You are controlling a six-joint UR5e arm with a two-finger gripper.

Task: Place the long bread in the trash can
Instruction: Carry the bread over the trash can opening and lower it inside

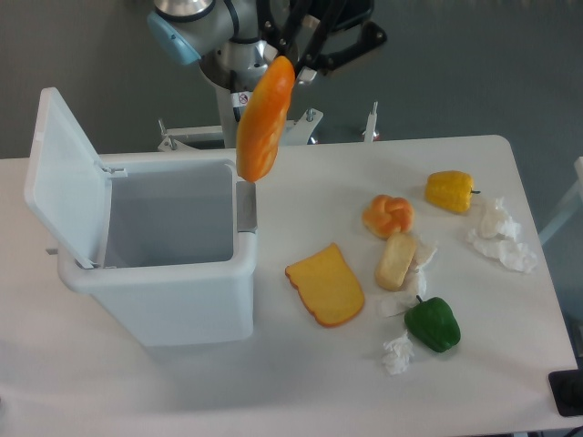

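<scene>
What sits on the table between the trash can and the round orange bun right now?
The camera view shows the flat yellow bread slice lying between the trash can and the bun, nearer the front; otherwise that stretch of table is bare.
</scene>
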